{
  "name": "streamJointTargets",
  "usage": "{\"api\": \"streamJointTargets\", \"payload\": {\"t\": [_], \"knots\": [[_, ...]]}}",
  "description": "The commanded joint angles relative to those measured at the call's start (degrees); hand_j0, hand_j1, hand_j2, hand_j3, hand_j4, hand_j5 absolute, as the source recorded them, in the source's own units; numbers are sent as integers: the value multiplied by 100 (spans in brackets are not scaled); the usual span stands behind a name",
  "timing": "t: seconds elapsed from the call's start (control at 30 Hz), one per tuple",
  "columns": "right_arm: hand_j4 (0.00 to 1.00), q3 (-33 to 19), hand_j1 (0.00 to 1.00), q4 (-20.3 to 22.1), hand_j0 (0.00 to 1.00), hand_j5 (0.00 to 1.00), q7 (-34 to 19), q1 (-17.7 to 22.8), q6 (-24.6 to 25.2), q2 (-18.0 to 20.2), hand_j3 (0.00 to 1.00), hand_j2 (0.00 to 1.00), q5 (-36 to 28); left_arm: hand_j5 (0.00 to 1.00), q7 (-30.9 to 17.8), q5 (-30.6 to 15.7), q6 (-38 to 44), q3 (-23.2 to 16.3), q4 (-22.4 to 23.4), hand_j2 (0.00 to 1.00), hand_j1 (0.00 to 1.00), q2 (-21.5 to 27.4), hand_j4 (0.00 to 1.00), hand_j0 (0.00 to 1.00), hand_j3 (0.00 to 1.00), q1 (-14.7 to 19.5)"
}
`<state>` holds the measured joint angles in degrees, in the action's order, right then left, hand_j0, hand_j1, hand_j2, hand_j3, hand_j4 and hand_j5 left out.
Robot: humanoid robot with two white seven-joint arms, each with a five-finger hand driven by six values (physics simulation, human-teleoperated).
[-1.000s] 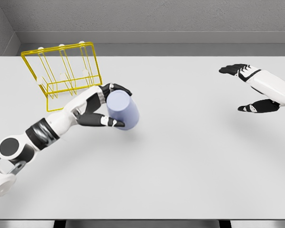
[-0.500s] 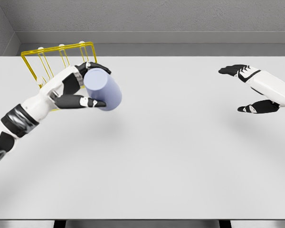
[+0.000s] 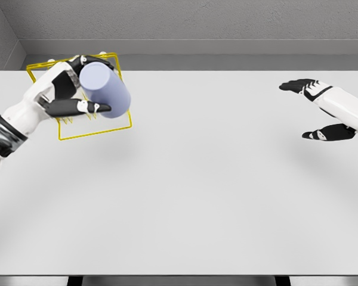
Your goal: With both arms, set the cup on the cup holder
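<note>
The near part of the white table [image 3: 185,226] is taken up by no task object; the lower half of the frame shows only its surface.

At the right edge, about mid-height, the right hand [image 3: 322,113] is seen with its fingers spread apart and nothing held in them. It is kept well apart from everything else, so no part of the work is being shared by it at this moment, although both arms are called for.

In the upper left of the frame the lilac cup [image 3: 105,90] is gripped by the left hand [image 3: 68,95], the dark fingers being wrapped around its side. The cup is held tilted, lifted off the table, in front of the yellow wire cup holder [image 3: 122,122], whose frame is partly hidden behind hand and cup. Whether the cup touches the wires cannot be told.

The pickup and the carry toward the rack can be judged done. What is left, as far as can be judged, is for the cup to be lined up with a peg, seated on it, and released.
</note>
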<state>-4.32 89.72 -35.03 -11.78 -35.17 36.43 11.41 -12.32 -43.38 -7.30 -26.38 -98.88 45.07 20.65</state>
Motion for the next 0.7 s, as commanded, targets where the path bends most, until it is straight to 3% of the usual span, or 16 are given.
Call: {"api": "streamJointTargets", "payload": {"t": [0.0, 0.67], "knots": [[100, -7, 100, 2, 100, 100, 3, 0, 17, 5, 100, 100, -43, 65, 1, -21, 1, 10, 141, 65, 65, 10, 65, 65, 65, 9], [100, -16, 100, -7, 100, 100, 3, 18, 17, 5, 100, 100, -43, 64, 1, -135, 10, -33, 747, 64, 64, -210, 64, 64, 64, 369]]}}
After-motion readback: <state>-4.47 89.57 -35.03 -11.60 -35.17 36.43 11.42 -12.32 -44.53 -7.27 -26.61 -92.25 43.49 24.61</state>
